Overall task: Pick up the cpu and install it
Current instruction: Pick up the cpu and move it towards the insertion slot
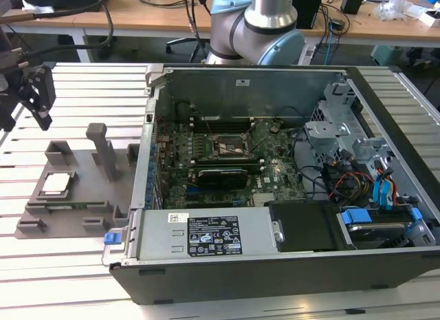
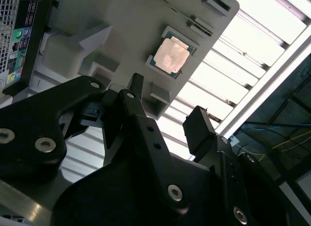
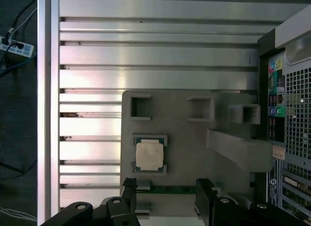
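Observation:
The cpu (image 1: pixel 56 184), a small square chip with a pale metal top, lies flat in a recess of the grey fixture (image 1: pixel 82 196) on the exterior view's left. Both wrist views show the cpu (image 3: pixel 149 156) (image 2: pixel 171 56) untouched in its holder. My gripper (image 1: pixel 27 103) hangs above the table's far left, well above the fixture and apart from the chip. In both wrist views the gripper (image 3: pixel 166 194) (image 2: pixel 166 97) is open, with nothing between its black fingers (image 3: pixel 129 192). The socket frame (image 1: pixel 230 146) sits on the green motherboard (image 1: pixel 275 165) inside the open computer case (image 1: pixel 289 265).
The fixture carries upright grey posts (image 1: pixel 104 149) and square pockets (image 3: pixel 140 107) close to the chip. The case wall (image 3: pixel 286 114) with its ports stands right beside the fixture. A long black card (image 1: pixel 218 175) lies below the socket. Cables and drive bays (image 1: pixel 357 162) fill the case's right side.

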`<state>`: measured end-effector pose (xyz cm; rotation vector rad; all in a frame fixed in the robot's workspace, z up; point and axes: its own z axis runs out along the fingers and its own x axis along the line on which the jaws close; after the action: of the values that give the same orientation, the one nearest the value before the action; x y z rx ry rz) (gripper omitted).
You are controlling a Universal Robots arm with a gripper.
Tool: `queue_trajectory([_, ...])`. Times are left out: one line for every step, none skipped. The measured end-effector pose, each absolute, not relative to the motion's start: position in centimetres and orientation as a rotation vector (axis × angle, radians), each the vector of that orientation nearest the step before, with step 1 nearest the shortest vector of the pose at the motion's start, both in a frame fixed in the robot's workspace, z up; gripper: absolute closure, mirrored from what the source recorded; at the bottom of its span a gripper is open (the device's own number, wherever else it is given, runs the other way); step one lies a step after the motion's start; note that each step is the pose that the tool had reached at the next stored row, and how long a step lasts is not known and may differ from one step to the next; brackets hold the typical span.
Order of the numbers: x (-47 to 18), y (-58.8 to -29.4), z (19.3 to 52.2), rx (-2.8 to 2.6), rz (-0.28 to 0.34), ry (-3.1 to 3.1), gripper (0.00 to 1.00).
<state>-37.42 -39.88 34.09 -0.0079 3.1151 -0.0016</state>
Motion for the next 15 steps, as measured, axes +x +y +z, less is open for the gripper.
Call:
queue_trajectory([-37.4,-39.9,34.0,-0.008,-0.002,3.115,0.39])
queue_trajectory([-37.4,-39.9,34.0,-0.008,-0.002,3.115,0.39])
queue_trajectory([-37.4,-39.9,33.9,-0.008,-0.002,3.115,0.39])
queue_trajectory([-37.4,-39.9,33.9,-0.008,-0.002,3.115,0.39])
queue_trajectory([-37.4,-39.9,33.8,-0.008,-0.002,3.115,0.39])
queue_trajectory([-37.4,-39.9,33.7,-0.008,-0.002,3.115,0.39])
queue_trajectory([-37.4,-39.9,33.7,-0.008,-0.002,3.115,0.39])
queue_trajectory([-37.4,-39.9,33.6,-0.008,-0.002,3.115,0.39])
queue_trajectory([-37.4,-39.9,33.5,-0.008,-0.002,3.115,0.39])
queue_trajectory([-37.4,-39.9,33.4,-0.008,-0.002,3.115,0.39])
queue_trajectory([-37.4,-39.9,33.3,-0.008,-0.002,3.115,0.39])
queue_trajectory([-37.4,-39.9,33.2,-0.008,-0.002,3.115,0.39])
queue_trajectory([-37.4,-39.9,33.1,-0.008,-0.002,3.115,0.39])
queue_trajectory([-37.4,-39.9,33.1,-0.008,-0.002,3.115,0.39])
queue_trajectory([-37.4,-39.9,33.0,-0.008,-0.002,3.115,0.39])
